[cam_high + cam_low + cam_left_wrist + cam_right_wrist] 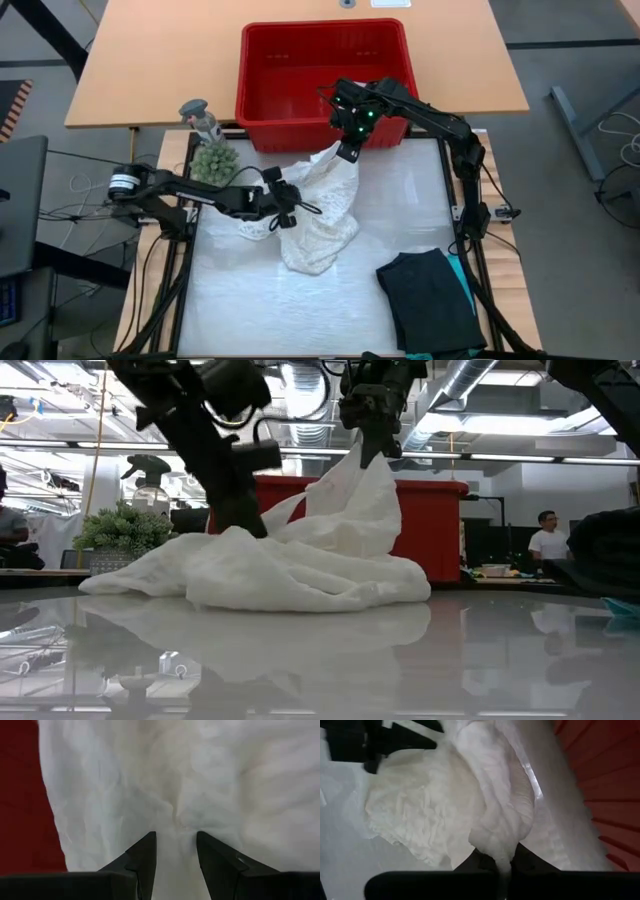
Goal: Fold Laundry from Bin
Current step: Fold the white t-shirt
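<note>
Spreading the white lacy top [318, 215] flat on the counter [400, 215] by the red bin [325, 75] looks best done slowly: right hand [347, 152] pinches its raised far edge, left hand [287, 205] part-spread over its left side.

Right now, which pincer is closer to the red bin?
Right. The right pincer holds up a corner of the white top just at the red bin's front wall; the left pincer sits farther out over the table, against the cloth.
</note>
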{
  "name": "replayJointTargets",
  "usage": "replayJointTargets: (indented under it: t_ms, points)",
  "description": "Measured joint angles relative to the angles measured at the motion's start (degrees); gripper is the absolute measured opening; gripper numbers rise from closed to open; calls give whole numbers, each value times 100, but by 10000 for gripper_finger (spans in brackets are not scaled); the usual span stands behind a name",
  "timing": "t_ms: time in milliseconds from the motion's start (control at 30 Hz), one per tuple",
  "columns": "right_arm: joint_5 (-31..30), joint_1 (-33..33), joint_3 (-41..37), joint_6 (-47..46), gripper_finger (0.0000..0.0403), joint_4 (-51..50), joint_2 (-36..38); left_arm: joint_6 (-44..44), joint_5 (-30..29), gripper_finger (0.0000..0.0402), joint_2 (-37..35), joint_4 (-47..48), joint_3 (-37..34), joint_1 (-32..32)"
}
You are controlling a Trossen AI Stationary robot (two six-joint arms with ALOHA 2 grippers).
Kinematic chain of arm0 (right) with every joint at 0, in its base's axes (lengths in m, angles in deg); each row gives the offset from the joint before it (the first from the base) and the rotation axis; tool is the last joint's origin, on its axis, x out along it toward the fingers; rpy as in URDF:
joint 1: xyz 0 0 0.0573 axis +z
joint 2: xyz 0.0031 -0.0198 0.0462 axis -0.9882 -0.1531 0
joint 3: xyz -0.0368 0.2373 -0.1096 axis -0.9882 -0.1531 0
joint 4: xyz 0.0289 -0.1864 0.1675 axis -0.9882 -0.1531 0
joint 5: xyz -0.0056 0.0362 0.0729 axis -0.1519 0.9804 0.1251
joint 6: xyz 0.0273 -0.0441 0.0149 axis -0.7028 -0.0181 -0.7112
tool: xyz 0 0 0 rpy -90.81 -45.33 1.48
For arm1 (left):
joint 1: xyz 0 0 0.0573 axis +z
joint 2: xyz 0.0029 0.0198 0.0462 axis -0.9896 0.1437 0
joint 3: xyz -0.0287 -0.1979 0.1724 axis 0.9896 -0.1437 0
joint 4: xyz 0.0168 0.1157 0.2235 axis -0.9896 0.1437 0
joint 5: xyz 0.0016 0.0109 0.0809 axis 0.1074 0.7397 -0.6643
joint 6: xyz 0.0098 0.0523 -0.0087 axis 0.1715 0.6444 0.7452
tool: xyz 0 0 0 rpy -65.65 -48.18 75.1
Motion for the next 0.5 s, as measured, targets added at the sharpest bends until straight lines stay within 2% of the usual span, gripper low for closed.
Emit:
replayJointTargets:
  t_ms: [167,367,433,500]
  points:
    - [22,0,0,40,35,-2,-2,342,-481,130,351,-13,0,144]
    - [24,0,0,177,33,-7,-2,-40,-1382,130,352,403,-2,343]
    - [25,-2,0,183,34,-7,-2,-116,-1351,124,239,554,-2,470]
    - [25,-2,0,191,35,-4,-2,-322,-1008,106,78,698,-2,626]
